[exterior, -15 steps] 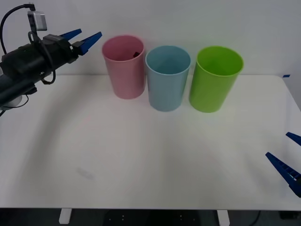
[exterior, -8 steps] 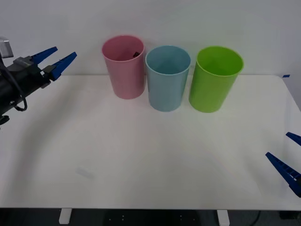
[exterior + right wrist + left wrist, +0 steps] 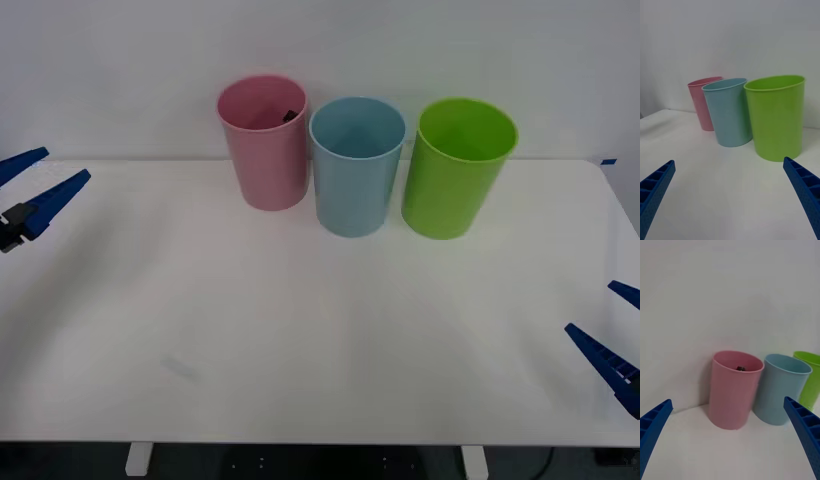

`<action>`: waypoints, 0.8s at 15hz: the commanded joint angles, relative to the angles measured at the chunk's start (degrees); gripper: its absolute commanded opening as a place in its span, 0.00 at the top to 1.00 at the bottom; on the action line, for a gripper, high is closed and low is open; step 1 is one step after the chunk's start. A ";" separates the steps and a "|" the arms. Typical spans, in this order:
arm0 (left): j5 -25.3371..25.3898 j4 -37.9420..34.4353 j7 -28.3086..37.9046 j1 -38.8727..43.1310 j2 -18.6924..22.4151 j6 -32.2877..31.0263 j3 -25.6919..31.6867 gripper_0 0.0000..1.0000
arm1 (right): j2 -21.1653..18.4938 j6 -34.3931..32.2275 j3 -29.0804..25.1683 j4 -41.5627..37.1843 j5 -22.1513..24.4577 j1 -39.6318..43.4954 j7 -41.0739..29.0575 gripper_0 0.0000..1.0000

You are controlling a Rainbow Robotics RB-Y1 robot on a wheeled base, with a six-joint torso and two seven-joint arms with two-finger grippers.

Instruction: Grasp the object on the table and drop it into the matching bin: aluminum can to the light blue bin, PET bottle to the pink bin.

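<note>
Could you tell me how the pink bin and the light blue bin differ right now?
The pink bin stands at the left end of the row, nearer the wall; the light blue bin is in the middle. Something dark shows inside the pink bin's rim; the blue bin's visible inside looks bare. Both are tall, tapered, upright and plain.

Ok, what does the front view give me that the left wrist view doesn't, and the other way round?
Front view: the right gripper, open at the right edge of the table, the left gripper placed at the table's left edge, open, and the green bin whole.
Left wrist view: a low, side-on look at the bins, with the green one cut by the frame.
Both: the pink bin with a dark object inside near its rim, and the light blue bin beside it.
</note>
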 commanded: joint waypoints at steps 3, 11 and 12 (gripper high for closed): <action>1.15 0.01 -5.26 7.60 0.41 -4.45 5.11 0.00 | 0.00 0.00 0.00 0.00 0.00 0.00 0.00 0.00; 5.01 0.01 -11.94 18.15 2.08 -6.30 7.75 0.00 | 0.00 0.00 0.00 0.00 0.00 0.00 0.00 0.00; 5.36 0.01 -12.29 19.38 2.26 -6.48 7.93 0.00 | 0.00 0.00 0.00 0.00 0.00 0.00 0.00 0.00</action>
